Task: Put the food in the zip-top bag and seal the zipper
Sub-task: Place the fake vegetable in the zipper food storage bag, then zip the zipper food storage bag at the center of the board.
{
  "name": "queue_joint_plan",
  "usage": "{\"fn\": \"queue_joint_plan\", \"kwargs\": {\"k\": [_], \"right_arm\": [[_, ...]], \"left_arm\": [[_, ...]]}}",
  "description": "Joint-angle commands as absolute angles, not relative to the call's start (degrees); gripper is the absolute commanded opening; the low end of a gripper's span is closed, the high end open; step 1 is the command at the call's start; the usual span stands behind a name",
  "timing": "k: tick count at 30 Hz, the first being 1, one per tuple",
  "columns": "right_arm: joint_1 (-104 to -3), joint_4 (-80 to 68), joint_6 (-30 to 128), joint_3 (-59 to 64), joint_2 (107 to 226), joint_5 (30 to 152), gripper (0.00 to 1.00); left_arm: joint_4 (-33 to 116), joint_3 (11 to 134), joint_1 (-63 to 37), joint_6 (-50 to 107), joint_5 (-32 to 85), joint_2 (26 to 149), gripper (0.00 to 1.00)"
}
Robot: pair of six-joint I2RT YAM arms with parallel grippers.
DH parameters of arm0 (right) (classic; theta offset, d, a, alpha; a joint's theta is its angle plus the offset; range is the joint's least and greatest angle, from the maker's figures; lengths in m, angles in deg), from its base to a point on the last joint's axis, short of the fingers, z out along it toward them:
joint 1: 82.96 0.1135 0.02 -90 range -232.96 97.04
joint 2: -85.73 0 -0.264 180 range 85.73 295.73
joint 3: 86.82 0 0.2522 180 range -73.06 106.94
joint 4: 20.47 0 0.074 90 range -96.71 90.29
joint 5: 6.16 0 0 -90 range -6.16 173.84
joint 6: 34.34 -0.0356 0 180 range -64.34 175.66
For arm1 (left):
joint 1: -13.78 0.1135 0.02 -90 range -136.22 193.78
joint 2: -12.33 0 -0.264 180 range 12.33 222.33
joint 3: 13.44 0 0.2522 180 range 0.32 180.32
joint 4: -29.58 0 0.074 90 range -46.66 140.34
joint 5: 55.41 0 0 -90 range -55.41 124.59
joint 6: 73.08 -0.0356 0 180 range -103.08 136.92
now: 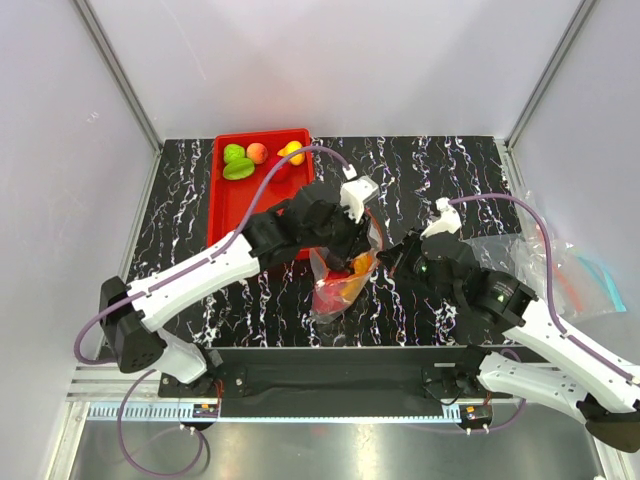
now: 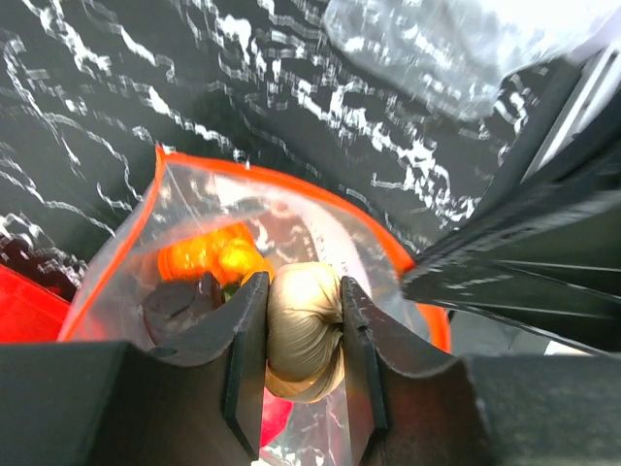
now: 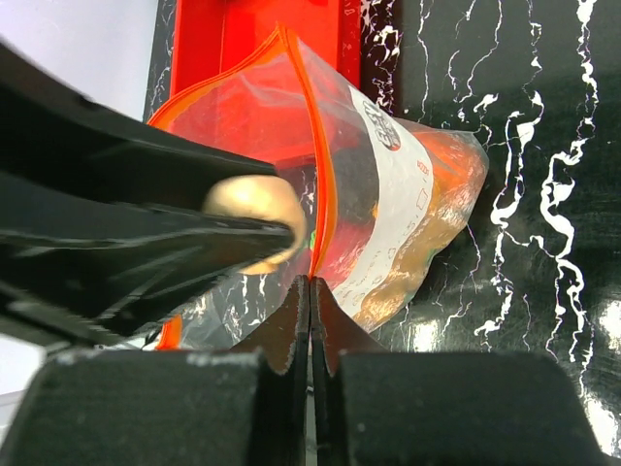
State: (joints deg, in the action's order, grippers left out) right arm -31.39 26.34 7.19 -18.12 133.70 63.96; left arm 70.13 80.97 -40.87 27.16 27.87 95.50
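The zip-top bag (image 1: pixel 343 285) lies at the table's middle with its mouth held open; orange, dark purple and red food pieces show inside it (image 2: pixel 209 254). My left gripper (image 2: pixel 302 291) is shut on a beige, garlic-like toy piece (image 2: pixel 303 330) right over the open mouth, inside the orange-red zipper (image 2: pixel 281 184) loop. My right gripper (image 3: pixel 310 283) is shut on the zipper strip (image 3: pixel 317 175) at the bag's near lip and holds it up. The beige piece (image 3: pixel 254 204) and the dark left fingers (image 3: pixel 146 204) show in the right wrist view. In the top view the grippers (image 1: pixel 355 255) (image 1: pixel 387 258) meet over the bag.
A red tray (image 1: pixel 225 215) at the back left holds green (image 1: pixel 237 165), peach (image 1: pixel 257 152), yellow (image 1: pixel 293 152) and dark red pieces. A clear blue-tinted bag (image 1: pixel 575 270) lies at the table's right edge. White walls enclose the table.
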Motion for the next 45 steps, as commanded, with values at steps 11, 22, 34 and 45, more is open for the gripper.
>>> {"fn": "queue_joint_plan", "kwargs": {"k": [11, 22, 34, 45], "right_arm": [[-31.81, 25.98, 6.97, -16.19, 134.42, 62.39, 0.0], [-31.81, 24.75, 6.97, -16.63, 136.18, 63.18, 0.0], [-31.72, 24.49, 7.58, -17.86, 133.89, 63.18, 0.0], [-31.81, 24.23, 8.72, -17.95, 133.89, 62.66, 0.0]], "left_arm": [[68.56, 81.8, -40.8, 25.37, 35.81, 87.93, 0.97], [76.47, 86.37, -37.82, 26.67, 48.74, 88.0, 0.99], [75.68, 86.01, -20.94, 33.62, 36.44, 92.57, 0.99], [73.67, 83.92, -20.31, 33.1, 37.55, 89.24, 0.99]]}}
